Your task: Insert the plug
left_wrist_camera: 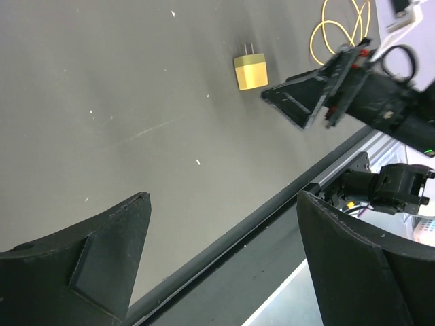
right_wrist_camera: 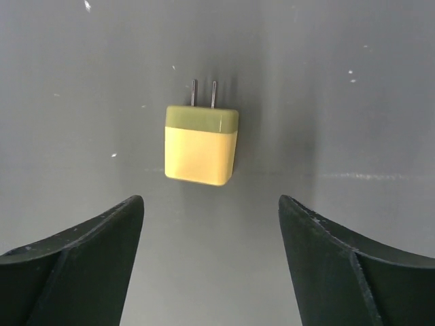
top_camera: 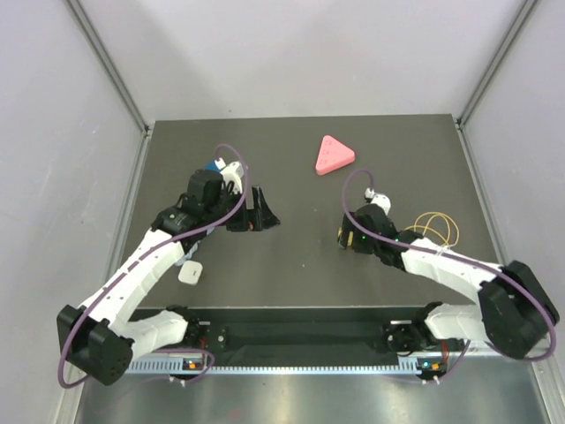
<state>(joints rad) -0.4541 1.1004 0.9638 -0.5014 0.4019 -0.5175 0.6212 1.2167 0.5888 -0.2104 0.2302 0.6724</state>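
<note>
Two metal prongs stick out of the small yellow cube-shaped plug [right_wrist_camera: 201, 144]. It lies flat on the dark grey table mat [top_camera: 300, 265], right of centre, with its prongs pointing away from the right wrist camera. The step in hand looks like the pick-up. The right gripper [right_wrist_camera: 209, 204] hangs just short of the plug, its black jaws spread wider than the plug's body and touching nothing. Next, I judge, it must advance until the fingers flank the yellow sides, then close squarely with the prongs left clear. The left gripper [top_camera: 256, 216] hovers left of centre, jaws wide, holding nothing. A pink triangular block [top_camera: 335, 156] sits toward the far side, a loop of yellow cable [top_camera: 437, 228] lies at the right, and a small white block [top_camera: 190, 274] lies at the near left. Which of them takes the plug I cannot tell. Pale, plain walls enclose the table on three sides.
</note>
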